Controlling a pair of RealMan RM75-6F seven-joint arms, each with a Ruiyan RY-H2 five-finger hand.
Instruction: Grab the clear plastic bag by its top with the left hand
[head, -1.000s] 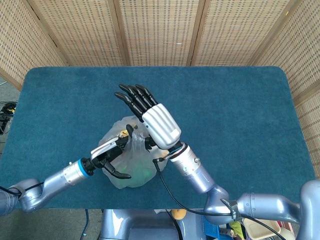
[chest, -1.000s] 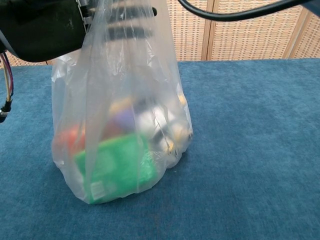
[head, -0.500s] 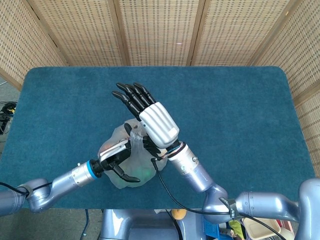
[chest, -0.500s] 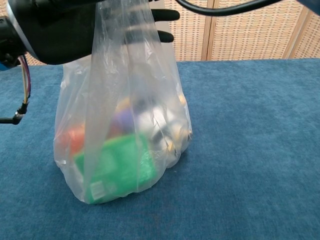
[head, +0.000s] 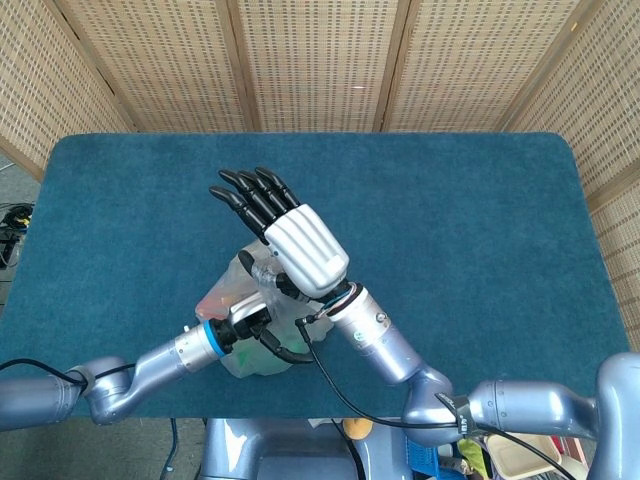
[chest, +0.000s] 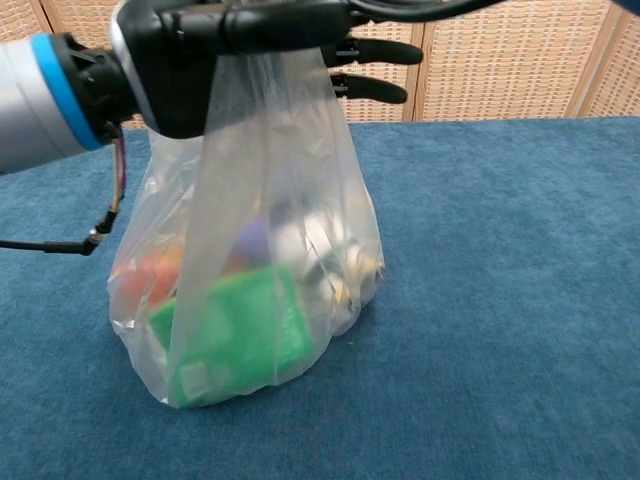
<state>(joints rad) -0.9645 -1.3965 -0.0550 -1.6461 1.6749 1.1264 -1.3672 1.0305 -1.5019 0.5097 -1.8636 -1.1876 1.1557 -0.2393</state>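
The clear plastic bag stands on the blue table, pulled up tall, with a green packet, something orange and other items inside. Its gathered top runs up into my left hand, whose black fingers close across it. From above, the left hand sits at the near side of the bag, tucked under my right hand. The right hand hovers over the bag top with its fingers stretched straight toward the far left. Its thumb is close to the gathered top, but I cannot tell whether it touches the plastic.
Blue carpet covers the table, with open surface to the right of and behind the bag. Woven wicker screens stand along the far and side edges. A thin black cable hangs from the left wrist beside the bag.
My left hand has moved right and in under the right hand, and its fingers have closed over the bag's top. The right hand drifted slightly left. The bag stayed upright.
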